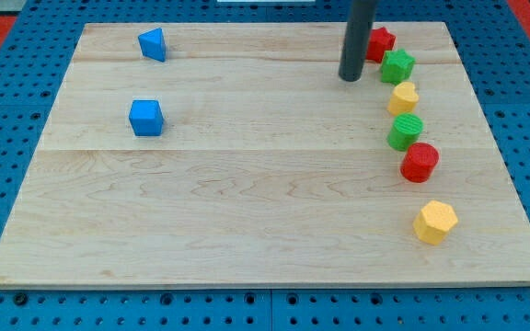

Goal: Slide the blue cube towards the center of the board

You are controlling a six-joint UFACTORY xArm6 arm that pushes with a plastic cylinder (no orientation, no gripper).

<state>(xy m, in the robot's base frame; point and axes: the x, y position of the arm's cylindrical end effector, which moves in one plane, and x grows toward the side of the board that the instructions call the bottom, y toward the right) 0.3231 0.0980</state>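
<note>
Getting the blue cube point(146, 118) to the middle of the desk point(247, 211) means first coming round behind it, since my tip point(351, 78) stands far off at the view's upper right, just left of the red star-like block point(380, 43) and the green star-like block point(397, 65). We carry no pincer, only the rod, so nothing opens or shuts. The cube sits near the view's left edge, well apart from the tip, with a second blue block point(153, 44) above it, a wedge as far as we can judge at this size.

We would cross the bare wood, pass between the two blue blocks or below the cube, and settle on its left face, slightly toward the view's top. A push toward the view's right and a little down should then carry it centreward. We should meet the face squarely in its middle; an off-centre touch would likely spin the cube and let it slip aside.
</note>
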